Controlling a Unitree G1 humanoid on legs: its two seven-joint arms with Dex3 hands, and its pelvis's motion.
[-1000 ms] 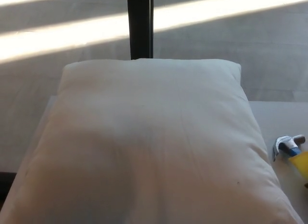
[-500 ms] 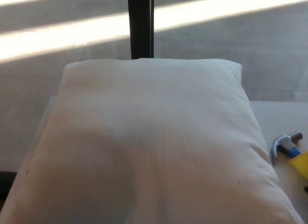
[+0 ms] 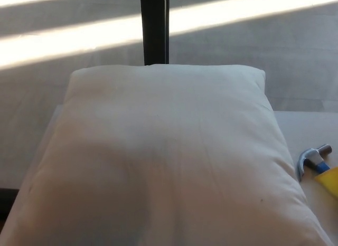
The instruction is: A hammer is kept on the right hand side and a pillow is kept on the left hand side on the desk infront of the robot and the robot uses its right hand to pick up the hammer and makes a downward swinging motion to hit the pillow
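Observation:
A big white pillow (image 3: pixel 163 156) fills most of the head view and lies flat on the white desk (image 3: pixel 309 127). At the right edge of the picture lies the hammer (image 3: pixel 316 162), with a grey metal claw head, a blue collar and a yellow handle that runs out of the frame. It rests on the desk just right of the pillow's edge. Neither of my hands shows in the view.
A dark upright post (image 3: pixel 154 28) stands behind the pillow. Beyond the desk is grey carpet (image 3: pixel 264 50) crossed by bright bands of sunlight.
The hammer's head has turned and settled a little between one second ago and half a second ago. Since then the hammer has not moved.

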